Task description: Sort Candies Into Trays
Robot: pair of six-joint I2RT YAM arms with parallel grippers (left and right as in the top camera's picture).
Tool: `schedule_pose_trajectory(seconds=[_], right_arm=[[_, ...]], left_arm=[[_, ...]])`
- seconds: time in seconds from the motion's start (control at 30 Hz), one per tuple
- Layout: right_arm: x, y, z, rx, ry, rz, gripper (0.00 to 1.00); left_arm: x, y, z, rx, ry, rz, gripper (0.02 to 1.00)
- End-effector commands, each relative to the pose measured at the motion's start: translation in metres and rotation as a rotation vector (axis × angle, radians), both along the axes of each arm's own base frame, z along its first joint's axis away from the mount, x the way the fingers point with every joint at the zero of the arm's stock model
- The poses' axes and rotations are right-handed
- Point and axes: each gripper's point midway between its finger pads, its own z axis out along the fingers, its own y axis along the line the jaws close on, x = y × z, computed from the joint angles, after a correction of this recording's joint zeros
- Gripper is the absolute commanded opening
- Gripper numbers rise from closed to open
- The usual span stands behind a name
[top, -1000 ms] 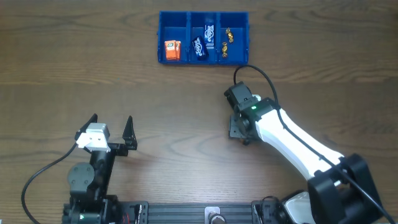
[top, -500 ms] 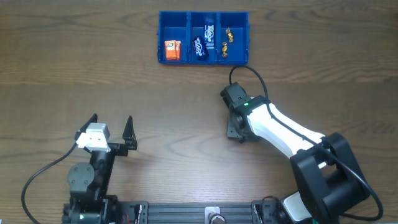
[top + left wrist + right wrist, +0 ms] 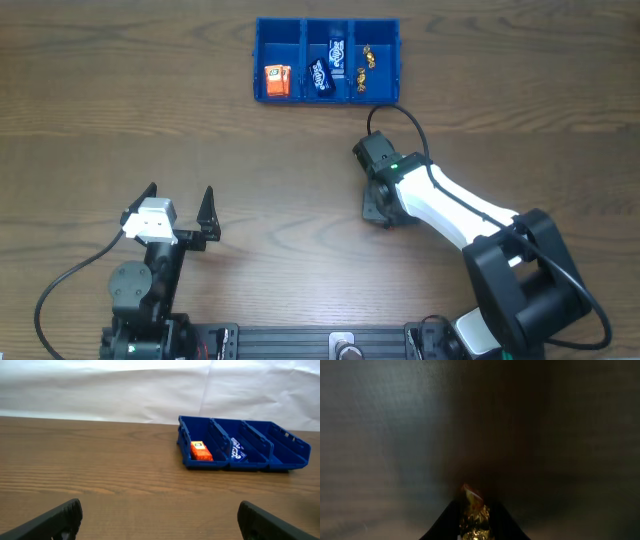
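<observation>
**Item 1. Right gripper** (image 3: 475,529): fingers pressed in on a gold-foil candy (image 3: 474,519). We see the foil pinched at the very fingertips, low over the wooden table (image 3: 120,100). In the top view the gripper sits well short of the blue tray (image 3: 258,60), on the robot's side of its right compartment.

**Item 2. Left gripper** (image 3: 179,192): fingers spread wide, holding nothing, near its own base and well apart from the tray.

**Item 3. Tray contents:**
- Left compartment: an orange packet (image 3: 276,81).
- Middle compartment: blue-wrapped candies (image 3: 328,62).
- Right compartment: gold-wrapped candies (image 3: 365,68).

**Item 4. Risks, as we judge them:**
- *Slip on lift.* The hold looks to be on wrapper at the tips only. Loose foil may crumple or slide, and the candy could fall back onto the table.
- *Wrong compartment.* The matching gold sweets lie next to the blue ones, with only a thin wall between them. A release slightly off to the middle would mis-sort the piece.
- *Bounce-out.* A release from too high over the tray could send the candy off a wall or over the rim.
- *Cable* (image 3: 400,110). Its loop lies just beside the tray's near edge, so a forward reach could drag it against the tray and shift it.
</observation>
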Motion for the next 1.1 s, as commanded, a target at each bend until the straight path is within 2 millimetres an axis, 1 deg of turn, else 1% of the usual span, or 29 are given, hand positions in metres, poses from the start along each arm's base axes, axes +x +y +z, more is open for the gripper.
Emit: schedule_pose_trajectory(seconds=[0.03,0.07,0.1,0.13,0.17,0.2,0.23,0.27,0.3,0.33,0.37,0.43,0.5,0.57,0.6,0.63,0.7,0.73,0.77,0.83,0.9,0.97,1.03,1.07,1.1], right_arm=[[0.028,0.020,0.064,0.065,-0.125,0.055,0.172],[0.037,0.023,0.085,0.064,-0.154,0.075,0.172],[0.045,0.023,0.101,0.051,-0.179,0.084,0.172],[0.059,0.020,0.123,0.028,-0.217,0.088,0.172],[0.068,0.017,0.137,0.014,-0.243,0.087,0.174],[0.083,0.013,0.157,-0.005,-0.282,0.083,0.174],[0.097,0.009,0.172,-0.020,-0.312,0.075,0.176],[0.119,0.004,0.191,-0.037,-0.353,0.066,0.178],[0.134,0.002,0.201,-0.043,-0.377,0.069,0.178],[0.157,0.002,0.210,-0.045,-0.407,0.078,0.180],[0.173,0.003,0.214,-0.049,-0.429,0.077,0.180],[0.214,0.007,0.213,-0.065,-0.482,0.081,0.180],[0.242,0.010,0.205,-0.061,-0.511,0.075,0.180],[0.271,0.009,0.186,-0.062,-0.527,0.056,0.183],[0.279,0.009,0.177,-0.061,-0.530,0.051,0.183],[0.290,0.009,0.162,-0.061,-0.529,0.044,0.202],[0.297,0.008,0.149,-0.060,-0.524,0.039,0.213],[0.300,0.006,0.143,-0.058,-0.522,0.034,0.235],[0.302,0.006,0.140,-0.049,-0.521,0.033,0.275],[0.306,0.009,0.140,-0.021,-0.528,0.058,0.435],[0.309,0.011,0.144,-0.017,-0.546,0.073,0.540],[0.311,0.012,0.149,-0.012,-0.562,0.077,0.623],[0.309,0.012,0.157,-0.009,-0.573,0.077,0.660],[0.307,0.010,0.165,-0.008,-0.581,0.075,0.673],[0.304,0.006,0.177,-0.009,-0.594,0.077,0.682]], left_arm=[[-0.001,-0.002,-0.016,0.004,0.046,-0.014,0.998],[-0.001,-0.002,-0.016,0.004,0.046,-0.014,0.998],[-0.001,-0.002,-0.016,0.004,0.046,-0.014,0.996],[-0.001,-0.002,-0.016,0.004,0.045,-0.014,0.998],[-0.001,-0.002,-0.016,0.004,0.045,-0.014,0.998],[-0.001,-0.002,-0.016,0.004,0.045,-0.014,0.996],[-0.001,-0.002,-0.016,0.004,0.046,-0.014,0.998],[-0.001,-0.002,-0.016,0.004,0.046,-0.014,0.996],[-0.001,-0.002,-0.016,0.004,0.046,-0.014,0.998],[-0.001,-0.002,-0.016,0.004,0.046,-0.014,0.998],[-0.001,-0.002,-0.016,0.004,0.046,-0.014,0.998],[-0.001,-0.002,-0.016,0.004,0.046,-0.014,0.998],[-0.001,-0.002,-0.016,0.004,0.046,-0.014,0.998],[-0.001,-0.002,-0.016,0.004,0.046,-0.014,0.998],[-0.001,-0.002,-0.016,0.004,0.046,-0.014,0.998],[-0.001,-0.002,-0.016,0.004,0.046,-0.014,0.998],[-0.001,-0.002,-0.016,0.004,0.046,-0.014,0.998],[-0.001,-0.002,-0.016,0.004,0.046,-0.014,0.998],[-0.001,-0.002,-0.016,0.004,0.046,-0.014,0.998],[-0.001,-0.002,-0.016,0.004,0.046,-0.014,0.998],[-0.001,-0.002,-0.016,0.004,0.046,-0.014,0.998],[-0.001,-0.002,-0.016,0.004,0.046,-0.014,0.998],[-0.001,-0.002,-0.016,0.004,0.046,-0.014,0.998],[-0.001,-0.002,-0.016,0.004,0.046,-0.014,0.998],[-0.001,-0.002,-0.016,0.004,0.045,-0.014,0.996]])
